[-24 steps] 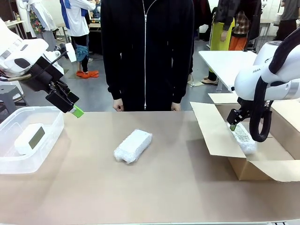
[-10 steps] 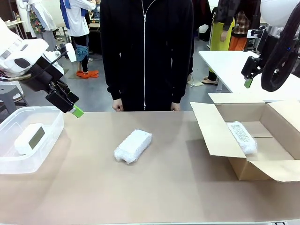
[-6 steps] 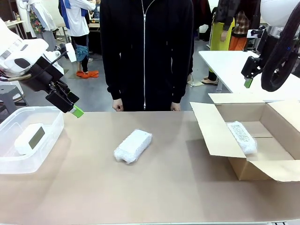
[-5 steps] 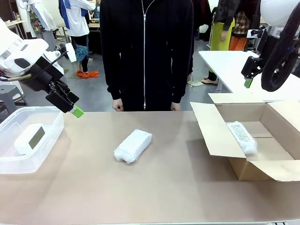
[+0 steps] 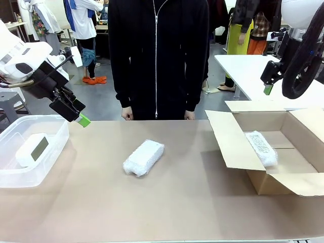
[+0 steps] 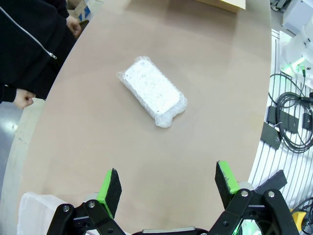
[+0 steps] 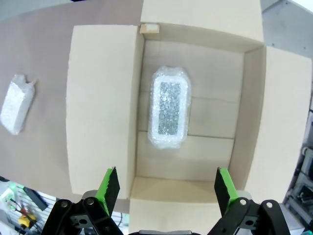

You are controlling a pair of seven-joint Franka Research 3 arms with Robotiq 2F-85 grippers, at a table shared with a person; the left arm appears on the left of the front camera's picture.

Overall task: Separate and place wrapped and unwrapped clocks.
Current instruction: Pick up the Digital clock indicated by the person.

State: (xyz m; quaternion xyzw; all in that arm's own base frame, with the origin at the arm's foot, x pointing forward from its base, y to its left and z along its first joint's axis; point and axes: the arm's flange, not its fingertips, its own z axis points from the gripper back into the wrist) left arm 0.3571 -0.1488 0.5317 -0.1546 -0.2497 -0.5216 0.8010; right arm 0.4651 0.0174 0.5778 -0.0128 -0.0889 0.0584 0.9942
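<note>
Brown desk: 1 white bubble-wrapped bundle lies inside the open cardboard box, a 2nd such bundle well left of it, the bare white grey-faced clock in a clear tub farther left. Left tool and right tool gape empty.

No text, label, brand or number can be read. The display of the bare clock, in the tub left of the box, is too small to tell.
</note>
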